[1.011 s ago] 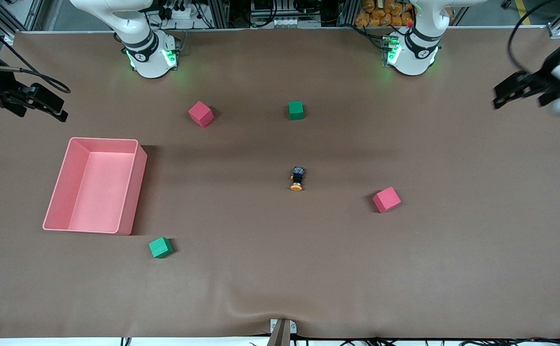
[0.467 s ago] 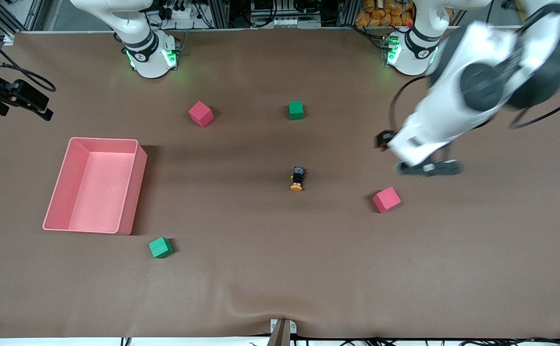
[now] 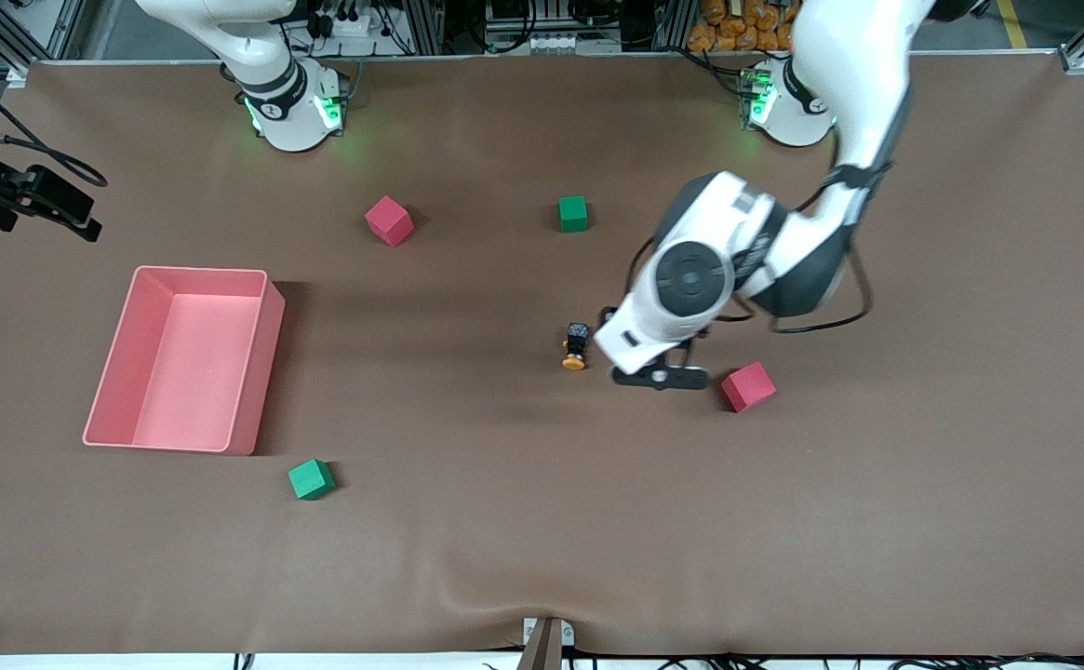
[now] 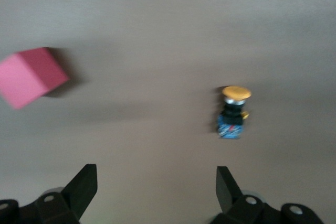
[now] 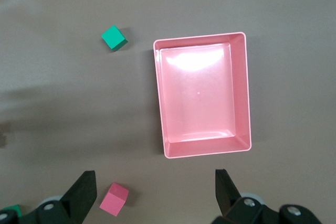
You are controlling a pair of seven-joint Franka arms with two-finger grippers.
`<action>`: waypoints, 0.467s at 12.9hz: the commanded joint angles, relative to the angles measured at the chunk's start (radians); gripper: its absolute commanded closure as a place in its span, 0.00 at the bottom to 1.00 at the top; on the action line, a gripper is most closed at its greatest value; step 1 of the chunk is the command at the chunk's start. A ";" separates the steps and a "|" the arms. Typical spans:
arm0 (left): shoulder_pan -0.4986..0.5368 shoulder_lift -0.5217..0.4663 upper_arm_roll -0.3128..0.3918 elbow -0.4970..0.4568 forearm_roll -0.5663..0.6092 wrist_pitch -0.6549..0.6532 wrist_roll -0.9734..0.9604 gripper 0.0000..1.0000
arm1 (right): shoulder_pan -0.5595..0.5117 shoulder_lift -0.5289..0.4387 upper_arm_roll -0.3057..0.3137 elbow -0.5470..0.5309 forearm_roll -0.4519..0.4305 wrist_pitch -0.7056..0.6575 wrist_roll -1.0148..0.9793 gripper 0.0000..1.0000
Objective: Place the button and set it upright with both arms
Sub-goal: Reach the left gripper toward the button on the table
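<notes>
Two white robot arms are working over a brown table [image 3: 542,540]. The left arm [image 3: 839,102] is reaching down from its base toward the middle of the table, and the left gripper [image 4: 155,190] is hanging over bare table between the button [image 3: 576,345] and a red cube [image 3: 748,386]. Its fingers [image 4: 84,184] are standing wide apart, holding nothing.

The button is lying on its side near the middle of the table, its round orange cap pointing toward the front camera and its dark base pointing toward the robots' bases. It is sitting just beside the left gripper's wrist housing, toward the right arm's end of the table.

The right gripper [image 5: 155,190] is waiting at the right arm's end of the table, high over the mat near a pink tray [image 3: 272,372]. Its fingers [image 5: 84,184] are also spread open and empty.

Four foam cubes are lying around. A second red cube [image 3: 389,221] and a green cube [image 3: 573,213] are sitting closer to the robots' bases than the button. Another green cube [image 3: 311,479] is sitting nearer to the front camera than the tray, close to one of its corners. The tray is holding nothing.
</notes>
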 commanded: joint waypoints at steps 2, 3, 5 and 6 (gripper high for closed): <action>-0.024 0.108 0.003 0.061 0.004 0.056 -0.016 0.00 | -0.021 0.013 0.013 0.027 0.002 0.002 -0.011 0.00; -0.021 0.125 0.000 0.063 0.001 0.070 0.012 0.00 | -0.021 0.013 0.013 0.027 0.002 0.002 -0.011 0.00; -0.024 0.156 0.001 0.063 -0.064 0.094 0.030 0.00 | -0.020 0.013 0.013 0.027 0.002 0.002 -0.011 0.00; -0.024 0.169 0.001 0.063 -0.078 0.107 0.030 0.00 | -0.020 0.013 0.013 0.027 0.002 0.002 -0.011 0.00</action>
